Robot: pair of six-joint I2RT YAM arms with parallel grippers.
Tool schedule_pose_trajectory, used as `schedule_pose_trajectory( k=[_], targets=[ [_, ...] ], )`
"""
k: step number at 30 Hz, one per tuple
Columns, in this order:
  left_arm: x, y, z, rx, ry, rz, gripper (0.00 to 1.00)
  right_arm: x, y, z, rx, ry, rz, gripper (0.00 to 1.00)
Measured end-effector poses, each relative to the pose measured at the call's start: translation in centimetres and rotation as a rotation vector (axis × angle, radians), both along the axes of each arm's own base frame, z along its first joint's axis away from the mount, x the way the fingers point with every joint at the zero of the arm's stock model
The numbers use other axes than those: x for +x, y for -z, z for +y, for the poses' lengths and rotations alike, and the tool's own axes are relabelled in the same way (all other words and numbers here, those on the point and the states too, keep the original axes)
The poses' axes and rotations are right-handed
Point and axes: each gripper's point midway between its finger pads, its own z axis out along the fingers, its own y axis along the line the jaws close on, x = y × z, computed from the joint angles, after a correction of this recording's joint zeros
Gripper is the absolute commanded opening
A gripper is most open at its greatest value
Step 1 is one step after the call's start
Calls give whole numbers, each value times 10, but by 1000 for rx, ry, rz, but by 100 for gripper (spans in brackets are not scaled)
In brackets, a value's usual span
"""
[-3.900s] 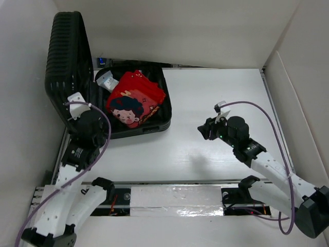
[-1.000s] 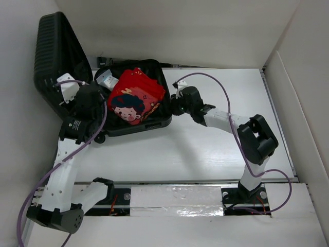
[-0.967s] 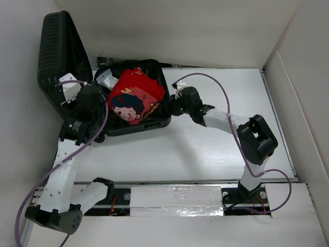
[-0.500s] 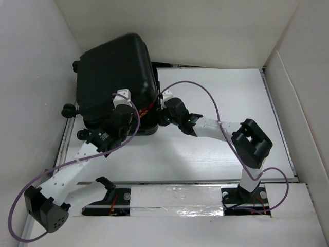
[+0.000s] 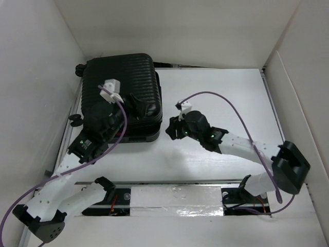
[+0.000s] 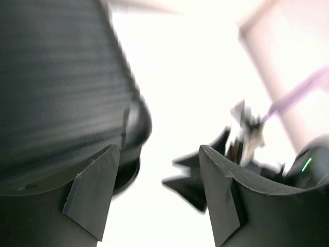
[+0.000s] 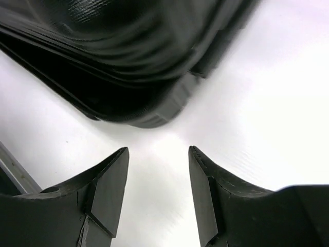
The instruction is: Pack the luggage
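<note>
The luggage [image 5: 121, 98], a black ribbed hard-shell suitcase, lies flat with its lid down but still ajar at the back left of the table; its contents are hidden. My left gripper [image 5: 141, 105] is open and empty over the right part of the lid. In the left wrist view [image 6: 159, 152] the ribbed shell [image 6: 56, 87] sits at the left, past the left finger. My right gripper [image 5: 172, 128] is open and empty above the table just right of the suitcase's front right corner. In the right wrist view [image 7: 157, 150] that corner [image 7: 128, 56] lies just beyond the fingertips.
White walls [image 5: 46, 62] close in the left, back and right sides. The suitcase's wheels [image 5: 76, 119] stick out toward the left wall. A metal rail [image 5: 175, 195] runs along the near edge. Purple cables [image 5: 226, 103] loop over both arms.
The suitcase lid has swung down from upright to nearly closed, hiding the red cloth inside. My left gripper followed it onto the lid. My right gripper drew back from the rim and hovers above the table.
</note>
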Motion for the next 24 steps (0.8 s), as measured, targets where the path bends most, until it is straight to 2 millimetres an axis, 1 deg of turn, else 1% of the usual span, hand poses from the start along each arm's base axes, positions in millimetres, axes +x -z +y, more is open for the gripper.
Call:
schedule_pose_trajectory(
  k=[1,2,3,4,5,6,7,8,9,11,12,13,14,15,16,19,21,24],
  targets=[
    [3,-25,5,-28,-30,-48,58,-1,-6,-10,8,16,-11,53],
    [7,-49,12,-58,-66,-96,58,-1,-12,-20,15,36,-23,47],
    [14,-69,18,-78,-108,-127,58,-2,-16,-30,18,53,-34,39],
    [22,-88,27,-98,-156,-158,58,-2,-20,-39,20,72,-45,19],
    [31,-106,39,-122,-215,-191,56,0,-24,-48,24,89,-59,8],
    [41,-120,52,-139,-275,-215,52,1,-28,-54,30,104,-70,2],
    [52,-129,68,-154,-340,-232,50,4,-32,-59,33,117,-78,0],
    [64,-133,87,-155,-412,-241,48,7,-35,-62,36,123,-88,0],
    [76,-132,107,-157,-480,-238,44,9,-36,-65,33,129,-94,0],
    [96,-123,158,-157,-616,-215,37,13,-33,-67,16,132,-97,0],
    [107,-112,184,-162,-669,-185,32,15,-30,-68,4,129,-95,0],
    [118,-97,215,-152,-752,-149,30,16,-27,-68,-7,123,-91,0],
    [124,-83,242,-140,-829,-110,30,16,-23,-68,-17,116,-87,0],
    [132,-64,262,-125,-888,-61,29,17,-21,-69,-26,111,-85,0],
    [139,-47,274,-110,-921,-15,28,17,-19,-69,-31,103,-84,0],
    [153,4,301,-79,-974,126,28,22,-21,-74,-37,95,-96,0],
    [152,36,329,-61,-1033,212,28,27,-20,-80,-39,95,-96,0],
    [143,77,367,17,-1123,325,26,30,-20,-83,-34,76,-94,0]
  ],
)
